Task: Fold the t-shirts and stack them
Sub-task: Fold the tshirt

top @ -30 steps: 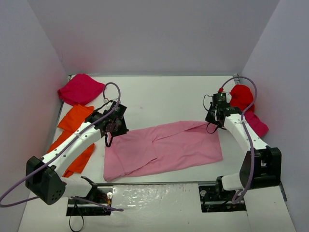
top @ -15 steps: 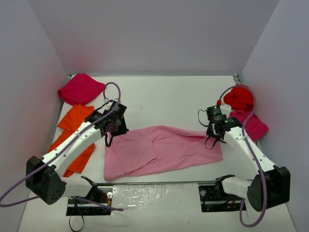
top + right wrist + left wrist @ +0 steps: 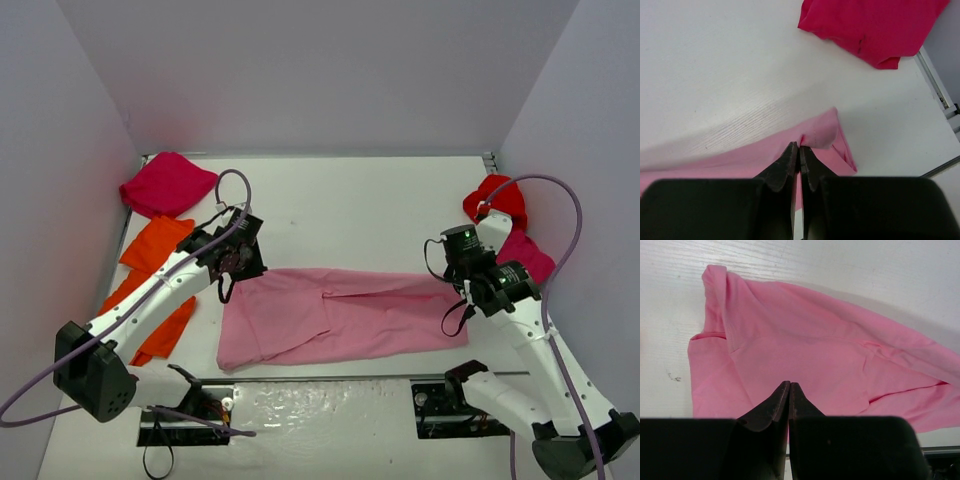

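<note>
A light pink t-shirt (image 3: 340, 315) lies stretched left to right across the near middle of the white table. My left gripper (image 3: 229, 284) is shut at the shirt's back left corner. In the left wrist view its tips (image 3: 789, 384) meet over the pink t-shirt (image 3: 805, 355), with no cloth between them. My right gripper (image 3: 453, 302) is shut on the shirt's right edge. The right wrist view shows that gripper (image 3: 800, 146) pinching a raised fold of the pink t-shirt (image 3: 822, 131).
A magenta shirt (image 3: 166, 184) lies at the back left, with orange shirts (image 3: 150, 275) beside the left arm. A bright red shirt (image 3: 498, 199) and a magenta one (image 3: 531, 256) lie at the right wall; the latter (image 3: 875, 25) shows in the right wrist view.
My right gripper has moved toward the near edge and to the right, dragging the pink shirt's right edge with it. The shirt is now drawn longer and narrower. The left arm has stayed put.
</note>
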`<state>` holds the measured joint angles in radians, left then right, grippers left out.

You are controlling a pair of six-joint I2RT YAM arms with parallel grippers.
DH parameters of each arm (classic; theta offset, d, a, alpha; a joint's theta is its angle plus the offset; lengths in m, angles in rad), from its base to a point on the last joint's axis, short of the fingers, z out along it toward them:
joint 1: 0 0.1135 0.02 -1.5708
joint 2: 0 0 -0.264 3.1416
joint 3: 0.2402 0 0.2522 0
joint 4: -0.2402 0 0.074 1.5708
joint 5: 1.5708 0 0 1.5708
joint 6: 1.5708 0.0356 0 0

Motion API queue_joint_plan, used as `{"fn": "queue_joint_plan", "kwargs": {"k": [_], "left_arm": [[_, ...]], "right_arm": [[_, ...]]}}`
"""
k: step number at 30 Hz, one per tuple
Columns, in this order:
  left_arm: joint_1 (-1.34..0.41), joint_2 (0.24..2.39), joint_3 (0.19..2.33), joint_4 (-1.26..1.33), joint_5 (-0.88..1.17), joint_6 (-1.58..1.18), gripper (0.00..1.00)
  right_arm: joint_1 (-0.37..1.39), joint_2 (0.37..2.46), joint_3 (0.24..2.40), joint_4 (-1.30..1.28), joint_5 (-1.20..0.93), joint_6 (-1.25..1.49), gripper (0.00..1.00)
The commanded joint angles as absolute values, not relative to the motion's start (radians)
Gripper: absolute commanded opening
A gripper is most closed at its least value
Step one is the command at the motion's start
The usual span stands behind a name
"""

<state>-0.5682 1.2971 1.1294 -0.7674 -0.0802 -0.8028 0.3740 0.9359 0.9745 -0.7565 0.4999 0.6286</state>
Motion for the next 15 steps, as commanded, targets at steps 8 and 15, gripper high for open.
{"fn": "queue_joint_plan", "kwargs": {"k": [8, 15], "left_arm": [[-0.568, 1.311, 1.197, -0.718, -0.067, -0.776, 0.0], [-0.569, 1.334, 1.208, -0.718, -0.067, -0.769, 0.0]], "right_arm": [[0.373, 1.091, 0.978, -0.83, 0.547, 0.649, 0.0], [0.374, 1.163, 0.951, -0.821, 0.475, 0.615, 0.0]]}}
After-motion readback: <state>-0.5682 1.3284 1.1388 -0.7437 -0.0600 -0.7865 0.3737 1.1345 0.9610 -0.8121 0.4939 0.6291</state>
